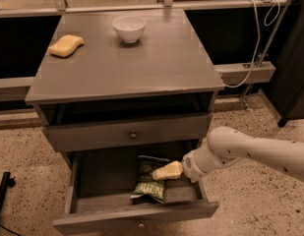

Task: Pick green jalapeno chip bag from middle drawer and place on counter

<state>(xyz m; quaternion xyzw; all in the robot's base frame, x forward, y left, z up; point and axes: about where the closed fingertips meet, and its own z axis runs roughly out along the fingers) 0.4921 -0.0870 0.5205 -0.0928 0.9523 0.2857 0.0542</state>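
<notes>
Where the crinkled green jalapeno chip bag (149, 183) lies, the pale claw (165, 172) hovers, grip unclear.

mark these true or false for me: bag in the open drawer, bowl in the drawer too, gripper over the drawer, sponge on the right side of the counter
1. The green jalapeno chip bag lies inside the open middle drawer. True.
2. The white bowl sits in the drawer beside the bag. False: it stands on the counter, near the back edge.
3. The gripper is over the drawer, at the bag's upper right part. True.
4. The yellow sponge lies on the right side of the counter. False: it lies at the left, towards the back, left of the bowl.
</notes>
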